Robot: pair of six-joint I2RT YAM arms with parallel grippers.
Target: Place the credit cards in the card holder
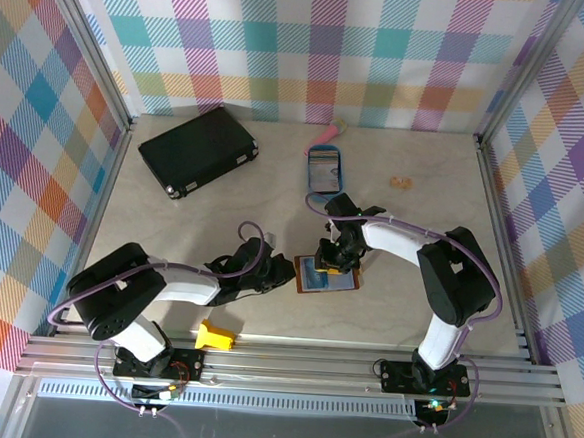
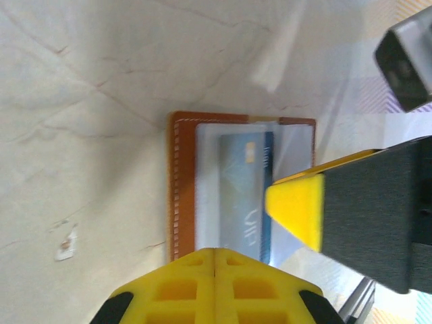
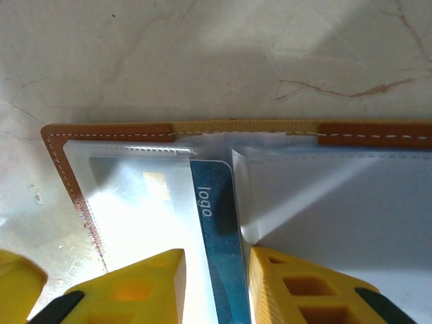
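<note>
Open stitched-leather wallet (image 1: 326, 277), glossy sleeves (image 3: 324, 202) over a blue card (image 3: 216, 216), mid-frame on a pale marbled table (image 1: 422, 228); plaid walls (image 1: 285, 38). The right gripper (image 3: 216, 270) gapes over the card; the left gripper (image 2: 214, 260) is closed.

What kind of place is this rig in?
Probably a lab robot data-collection cell: plaid backdrop panels, an aluminium extrusion frame, and a left arm and right arm bolted at the near edge of the table.
</note>
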